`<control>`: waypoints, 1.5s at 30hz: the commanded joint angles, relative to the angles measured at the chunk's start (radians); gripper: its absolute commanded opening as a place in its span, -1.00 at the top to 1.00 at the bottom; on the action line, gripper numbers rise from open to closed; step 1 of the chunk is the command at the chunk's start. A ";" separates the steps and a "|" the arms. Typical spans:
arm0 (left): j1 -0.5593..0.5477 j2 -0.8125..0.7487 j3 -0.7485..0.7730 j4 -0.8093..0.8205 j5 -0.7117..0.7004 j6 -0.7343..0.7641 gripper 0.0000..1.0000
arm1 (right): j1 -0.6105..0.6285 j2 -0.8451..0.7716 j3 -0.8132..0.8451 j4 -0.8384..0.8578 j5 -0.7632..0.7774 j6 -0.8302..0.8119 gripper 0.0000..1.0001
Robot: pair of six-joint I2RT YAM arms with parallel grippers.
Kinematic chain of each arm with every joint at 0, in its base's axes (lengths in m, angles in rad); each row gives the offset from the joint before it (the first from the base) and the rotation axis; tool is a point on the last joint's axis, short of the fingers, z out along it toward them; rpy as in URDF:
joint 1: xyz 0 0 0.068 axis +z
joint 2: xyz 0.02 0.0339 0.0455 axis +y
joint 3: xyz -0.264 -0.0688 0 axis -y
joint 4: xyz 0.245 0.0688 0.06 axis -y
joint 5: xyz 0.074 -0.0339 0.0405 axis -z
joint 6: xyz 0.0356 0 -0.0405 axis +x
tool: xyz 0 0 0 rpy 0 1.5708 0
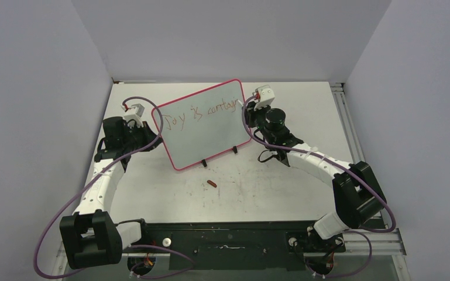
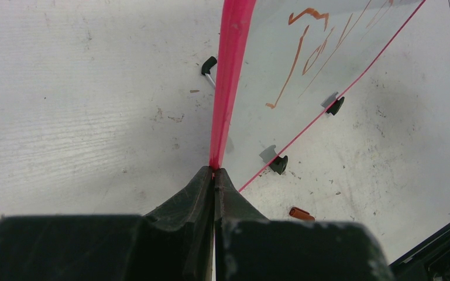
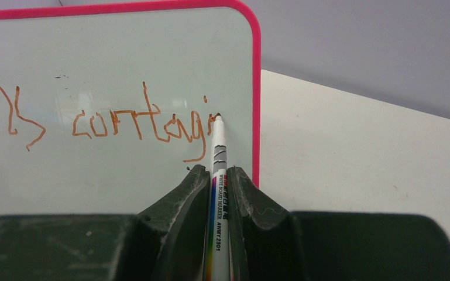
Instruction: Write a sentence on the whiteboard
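**Marker tip on the board at the last letter of "Joy is contagi"**

The whiteboard (image 1: 202, 137) stood propped on its 2 black feet (image 1: 204, 163) toward the far middle of the table (image 1: 281, 193), between the 2 arms. The left gripper (image 2: 213, 171) was closed tight on the pink frame (image 2: 228, 70) at the board's left edge, its jaws pinching the rim with no gap showing. The right gripper (image 3: 213, 175) was clamped around a white whiteboard marker (image 3: 218, 152), the barrel running up between the jaws. The marker's tip touched the board just inside the right frame, at the end of the writing. The sentence (image 3: 123, 123), in thin orange-brown strokes, ran along the upper part of the board and read "Joy is contagi". A small reddish piece (image 1: 211, 184) lay on the table in front of the board, apart from it and from both grippers.
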 commanded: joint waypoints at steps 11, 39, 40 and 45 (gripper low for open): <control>-0.011 -0.004 0.043 0.005 0.013 0.012 1.00 | 0.013 0.008 0.039 0.046 -0.023 -0.032 0.89; -0.014 -0.006 0.043 0.005 0.013 0.012 1.00 | 0.029 0.006 -0.003 -0.008 0.047 -0.040 0.89; -0.014 -0.006 0.043 0.006 0.013 0.012 1.00 | 0.029 0.006 -0.006 -0.008 0.048 -0.039 0.89; -0.013 -0.006 0.043 0.004 0.014 0.012 1.00 | 0.028 0.000 -0.012 -0.005 0.083 -0.037 0.89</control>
